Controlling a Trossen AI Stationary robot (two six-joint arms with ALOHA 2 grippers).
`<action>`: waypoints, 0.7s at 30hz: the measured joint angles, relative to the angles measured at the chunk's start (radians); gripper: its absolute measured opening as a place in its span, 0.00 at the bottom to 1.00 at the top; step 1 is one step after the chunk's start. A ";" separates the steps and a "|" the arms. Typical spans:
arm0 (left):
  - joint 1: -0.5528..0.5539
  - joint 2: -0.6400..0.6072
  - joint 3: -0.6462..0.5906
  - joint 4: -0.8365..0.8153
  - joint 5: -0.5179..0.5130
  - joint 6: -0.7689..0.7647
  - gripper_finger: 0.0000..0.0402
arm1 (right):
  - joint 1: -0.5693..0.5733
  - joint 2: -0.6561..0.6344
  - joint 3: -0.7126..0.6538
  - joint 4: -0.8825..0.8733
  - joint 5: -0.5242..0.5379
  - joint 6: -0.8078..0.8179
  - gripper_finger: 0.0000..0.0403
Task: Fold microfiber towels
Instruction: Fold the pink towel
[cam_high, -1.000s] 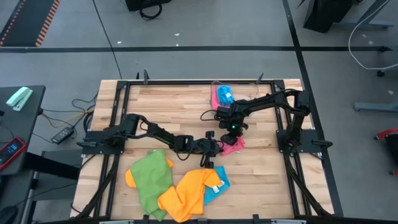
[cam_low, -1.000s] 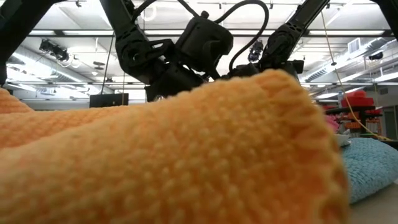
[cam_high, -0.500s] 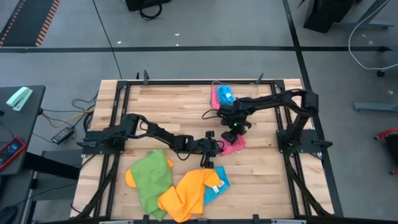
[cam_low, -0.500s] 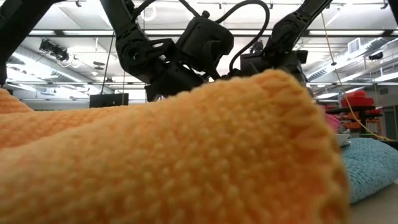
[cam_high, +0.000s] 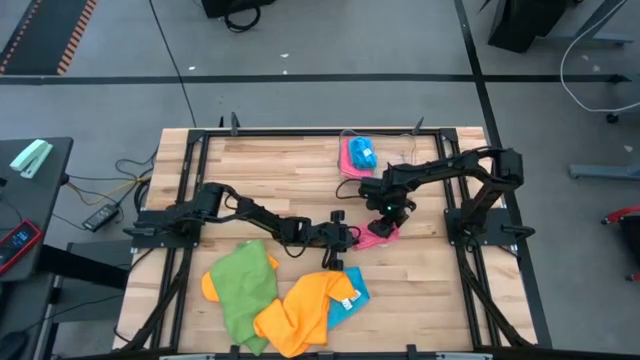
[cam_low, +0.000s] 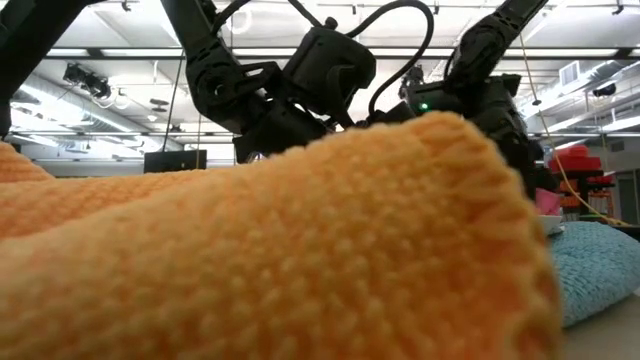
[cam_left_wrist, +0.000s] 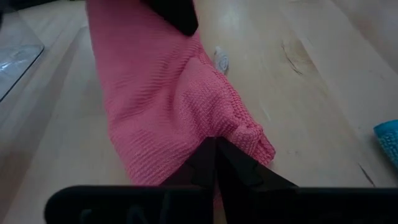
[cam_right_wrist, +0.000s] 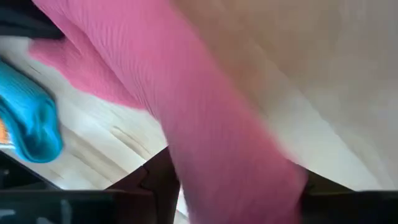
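Pink towel (cam_left_wrist: 161, 106) pinched in left claw (cam_left_wrist: 216, 163); right claw (cam_high: 392, 212) above.

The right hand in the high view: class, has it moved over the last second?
Yes. The right hand has shifted toward the table's right edge, away from the folded towels at the back, over the pink towel.

A lab: wooden table (cam_high: 270, 175) in a metal frame, grey floor (cam_high: 300, 60), cables (cam_high: 120, 180).

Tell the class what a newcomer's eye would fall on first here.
The pink towel at mid-table, stretched between both arms: the left pincer is shut on one end, and the right pincer is at the other. Next, the bright heap of green towel and orange towel at the near edge.
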 joint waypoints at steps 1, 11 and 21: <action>0.000 0.000 0.000 0.000 0.000 0.000 0.06 | 0.005 -0.004 -0.006 0.003 0.002 0.007 0.44; 0.000 0.001 -0.001 0.001 0.000 0.000 0.03 | 0.013 -0.114 -0.016 0.033 0.082 0.014 0.44; 0.000 0.002 -0.001 -0.007 -0.001 0.000 0.05 | 0.011 -0.081 -0.016 0.115 0.152 0.047 0.35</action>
